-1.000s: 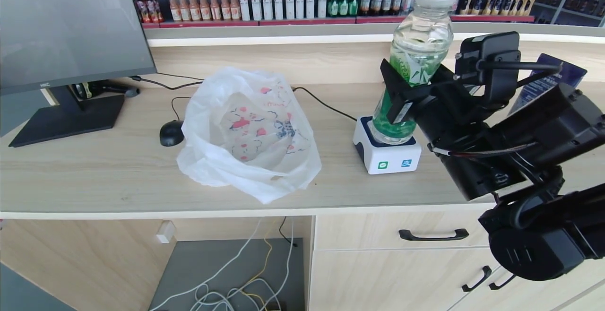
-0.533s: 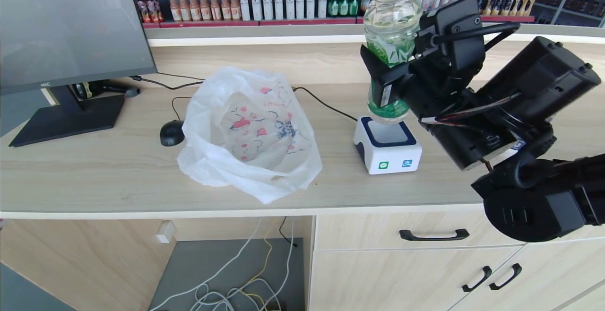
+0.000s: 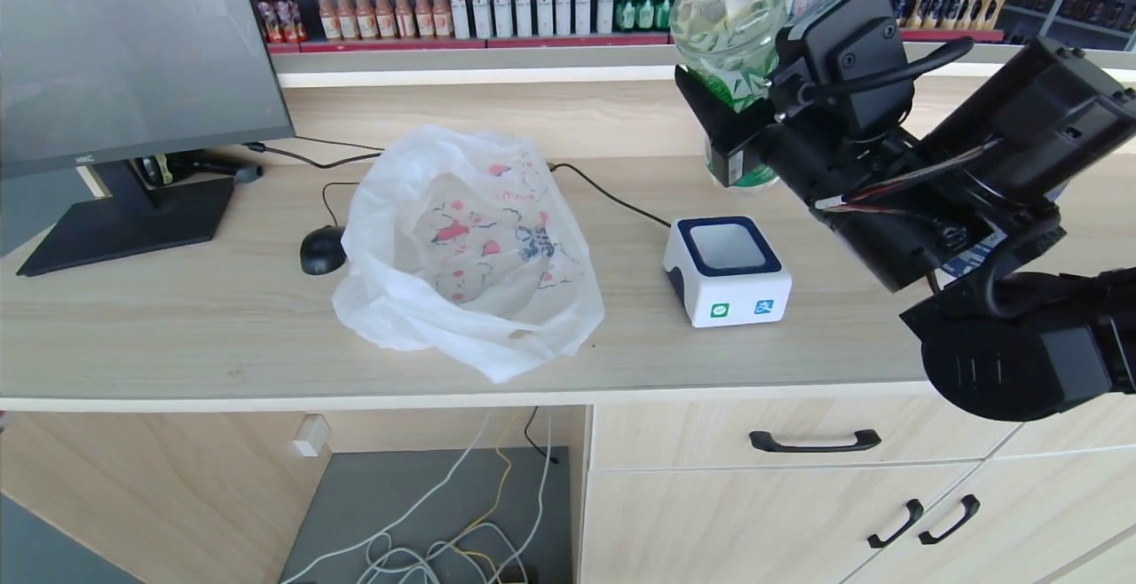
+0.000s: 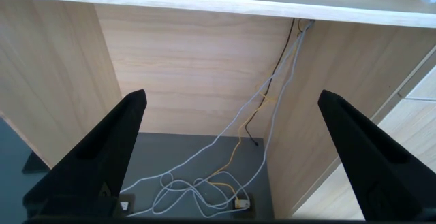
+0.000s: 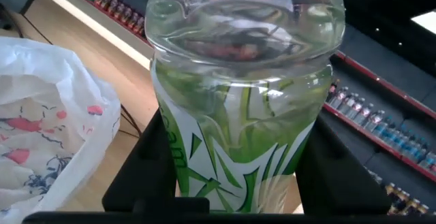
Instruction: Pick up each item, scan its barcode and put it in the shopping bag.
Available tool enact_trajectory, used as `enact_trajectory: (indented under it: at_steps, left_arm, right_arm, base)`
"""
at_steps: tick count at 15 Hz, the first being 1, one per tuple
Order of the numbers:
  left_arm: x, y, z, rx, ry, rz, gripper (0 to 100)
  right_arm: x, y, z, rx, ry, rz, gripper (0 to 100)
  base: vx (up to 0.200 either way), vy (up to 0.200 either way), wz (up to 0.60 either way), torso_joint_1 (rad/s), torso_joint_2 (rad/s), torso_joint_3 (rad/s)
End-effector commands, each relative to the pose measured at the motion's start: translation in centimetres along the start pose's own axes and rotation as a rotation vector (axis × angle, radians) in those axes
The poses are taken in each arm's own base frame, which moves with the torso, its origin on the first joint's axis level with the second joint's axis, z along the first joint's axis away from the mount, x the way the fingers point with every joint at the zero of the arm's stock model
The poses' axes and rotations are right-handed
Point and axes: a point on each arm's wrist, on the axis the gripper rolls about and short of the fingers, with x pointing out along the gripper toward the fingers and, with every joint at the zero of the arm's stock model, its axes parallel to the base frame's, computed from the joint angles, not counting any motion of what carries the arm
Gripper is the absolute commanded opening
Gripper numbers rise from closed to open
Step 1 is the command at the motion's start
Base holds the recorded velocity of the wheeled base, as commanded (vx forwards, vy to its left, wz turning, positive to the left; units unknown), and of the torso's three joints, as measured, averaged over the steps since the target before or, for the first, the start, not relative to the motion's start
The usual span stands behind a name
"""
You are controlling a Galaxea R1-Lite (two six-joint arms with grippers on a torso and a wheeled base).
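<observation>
1. Over the counter's (image 3: 177, 327) right half, toward its far edge, the right gripper (image 3: 737, 96) is clamping the bottle (image 3: 728, 25) around its green-labelled middle. The bottle is tilted and hanging clear of the surface.
2. The right wrist view is confirming the grip: the jaws are pressing on both sides of the label.
3. The left gripper (image 4: 231, 156) is held out in front of the counter with its jaws spread wide, carrying nothing.
4. I am judging the pick-up as done. The bottle is now sitting apart from the scanner (image 3: 726, 271), which is resting right of the counter's middle. I cannot tell whether the barcode has registered.
5. The bagging step is not yet done. The shopping bag (image 3: 461, 247) is lying open near the middle of the counter, well apart from the bottle.
6. Compared with one second ago, the bottle is rising. Its base was then sitting right at the scanner window and half a second ago it was just above it. Now the window is fully exposed.
7. The arm is also drawing the bottle toward the far edge. The bag and scanner are staying put.
</observation>
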Motion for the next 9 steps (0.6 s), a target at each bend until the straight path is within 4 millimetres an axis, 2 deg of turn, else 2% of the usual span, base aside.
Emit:
enact_trajectory:
  at_steps: [1,2,6,9]
  left_arm:
    - [0.0,0.0,0.0,0.000,0.000,0.000,100]
    - [0.0,0.0,0.0,0.000,0.000,0.000,100]
    - [0.0,0.0,0.0,0.000,0.000,0.000,100]
    - [0.0,0.0,0.0,0.000,0.000,0.000,100]
  right_arm:
    - [-0.1,-0.2,0.0,-0.011,-0.003,0.000,0]
    - [-0.1,-0.6,-0.4,-0.072,-0.037,0.037,0]
    - [-0.4,0.2,-1.0,-0.144,-0.119,0.159,0]
    - [-0.8,-0.3,-2.0,-0.243,-0.177,0.230,0]
  base:
    - [0.000,0.000,0.00,0.000,0.00,0.000]
    - [0.000,0.000,0.00,0.000,0.00,0.000]
    - [0.000,0.000,0.00,0.000,0.00,0.000]
    - [0.000,0.000,0.00,0.000,0.00,0.000]
